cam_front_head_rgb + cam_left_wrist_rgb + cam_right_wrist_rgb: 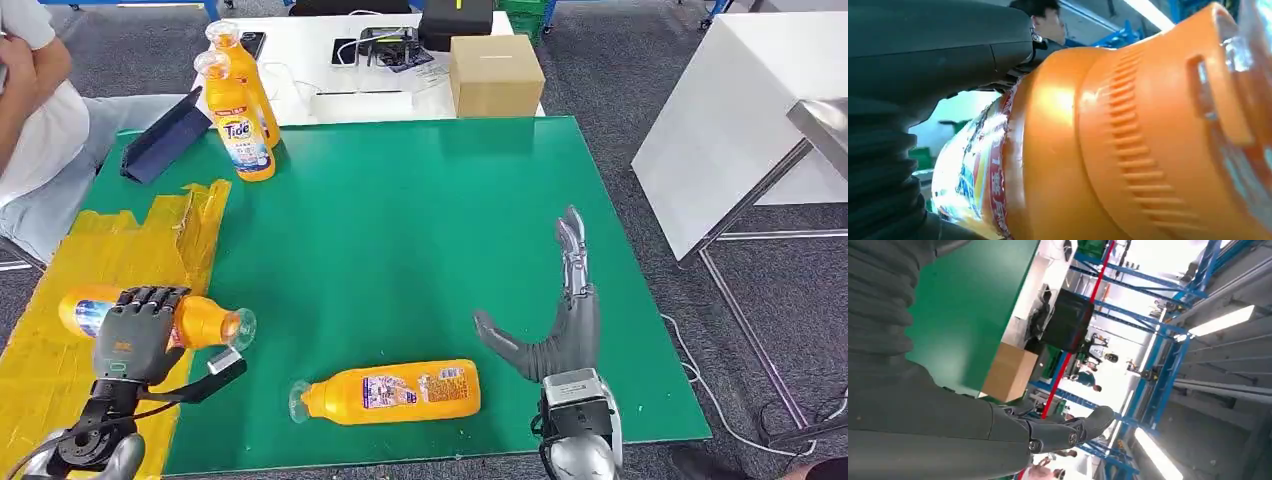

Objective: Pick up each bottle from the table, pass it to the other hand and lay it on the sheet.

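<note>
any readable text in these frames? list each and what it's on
"Tide": label of the front standing bottle at the table's far left.
Smaller print under that logo: too small to read.
Label of the bottle lying on the green table: print too small to read.
Label of the bottle held in the left hand: blurred in the left wrist view, not legible.
Cardboard box: no readable text.

Silver arms, grey ribbed wrist covers — dark-fingered left robot hand (135,330), right robot hand (560,320)

Just beyond the far edge of your green table (420,220) sits a cardboard box (496,76). Far left lies a dark blue folder (165,137), with a seated person (40,120) beside it.
</note>
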You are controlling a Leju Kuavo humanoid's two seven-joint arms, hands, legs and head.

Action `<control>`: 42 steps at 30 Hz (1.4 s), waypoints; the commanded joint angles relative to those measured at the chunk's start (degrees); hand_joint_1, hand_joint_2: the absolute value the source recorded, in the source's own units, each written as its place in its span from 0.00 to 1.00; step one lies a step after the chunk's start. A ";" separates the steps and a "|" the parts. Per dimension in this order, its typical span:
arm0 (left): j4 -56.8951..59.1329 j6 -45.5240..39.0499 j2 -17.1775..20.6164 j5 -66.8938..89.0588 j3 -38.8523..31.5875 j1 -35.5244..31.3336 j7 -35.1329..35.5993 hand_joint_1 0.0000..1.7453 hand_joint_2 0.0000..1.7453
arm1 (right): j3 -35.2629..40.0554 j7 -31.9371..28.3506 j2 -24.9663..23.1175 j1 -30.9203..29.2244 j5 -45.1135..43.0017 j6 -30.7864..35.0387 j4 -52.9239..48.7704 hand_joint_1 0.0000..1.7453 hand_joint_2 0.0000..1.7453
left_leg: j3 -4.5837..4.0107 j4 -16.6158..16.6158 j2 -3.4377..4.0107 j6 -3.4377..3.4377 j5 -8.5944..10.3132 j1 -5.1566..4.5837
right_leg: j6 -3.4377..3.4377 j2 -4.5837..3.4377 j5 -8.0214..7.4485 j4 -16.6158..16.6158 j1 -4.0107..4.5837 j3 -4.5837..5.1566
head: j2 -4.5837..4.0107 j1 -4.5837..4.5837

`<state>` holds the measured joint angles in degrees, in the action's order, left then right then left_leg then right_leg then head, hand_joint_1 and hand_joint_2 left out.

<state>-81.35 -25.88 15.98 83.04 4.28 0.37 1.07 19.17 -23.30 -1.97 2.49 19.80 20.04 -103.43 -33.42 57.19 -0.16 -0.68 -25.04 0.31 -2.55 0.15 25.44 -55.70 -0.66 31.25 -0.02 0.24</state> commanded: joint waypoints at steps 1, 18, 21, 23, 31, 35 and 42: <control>7.92 1.88 -0.37 1.87 -3.80 0.30 0.72 1.00 1.00 | -1.88 0.10 -0.31 -0.12 0.01 -0.34 0.99 0.00 1.00 | 0.20 -0.08 0.03 0.01 -0.03 0.00 | 0.05 -0.03 0.03 0.09 0.00 -0.19 | 0.00 0.02; 10.88 5.60 -2.89 -3.75 -2.31 0.85 -2.14 1.00 1.00 | -2.27 0.62 -0.46 -0.19 0.36 -0.70 1.59 0.00 1.00 | 0.28 -0.08 0.02 0.01 -0.06 -0.01 | 0.07 -0.02 0.05 0.12 -0.01 -0.30 | 0.00 0.02; 10.88 5.60 -2.89 -3.75 -2.31 0.85 -2.14 1.00 1.00 | -2.27 0.62 -0.46 -0.19 0.36 -0.70 1.59 0.00 1.00 | 0.28 -0.09 0.00 0.01 -0.05 -0.02 | 0.08 0.00 0.04 0.11 -0.02 -0.30 | 0.00 0.00; 10.64 7.48 -2.57 -6.57 -1.22 1.11 -3.28 1.00 1.00 | -2.29 0.71 -0.50 -0.39 0.31 -1.05 1.85 0.00 1.00 | 0.20 -0.07 -0.01 0.01 -0.02 -0.03 | 0.05 0.01 0.02 0.08 -0.03 -0.22 | 0.00 0.00; 10.46 7.90 -3.01 -7.63 0.42 1.45 -1.61 0.00 1.00 | -2.34 0.96 -0.65 -0.80 0.60 -1.39 2.37 0.00 1.00 | 0.45 -0.11 0.02 0.02 -0.10 0.02 | 0.11 -0.02 0.07 0.17 0.02 -0.50 | 0.00 0.00; 10.07 6.89 -3.30 -7.44 -0.15 1.54 -0.94 0.00 1.00 | -2.41 1.05 -0.57 -0.78 0.76 -1.43 2.44 0.00 1.00 | 0.33 -0.08 0.00 0.01 -0.02 -0.03 | 0.06 0.00 0.01 0.10 -0.04 -0.36 | 0.00 0.00; 9.66 5.62 -3.63 -7.42 -0.49 1.76 -1.13 0.00 1.00 | -2.35 1.11 -0.49 -0.79 0.82 -1.53 2.53 0.00 1.00 | 0.39 -0.09 0.02 0.02 -0.05 -0.02 | 0.07 -0.02 0.04 0.13 -0.02 -0.42 | 0.00 0.00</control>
<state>-74.25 -20.52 13.97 75.58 2.78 1.95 -0.22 18.25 -22.36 -2.29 2.99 20.70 18.67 -103.41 -33.25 57.19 -0.21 -0.67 -25.03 0.28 -2.54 0.20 25.44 -55.69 -0.69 31.04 -0.02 0.24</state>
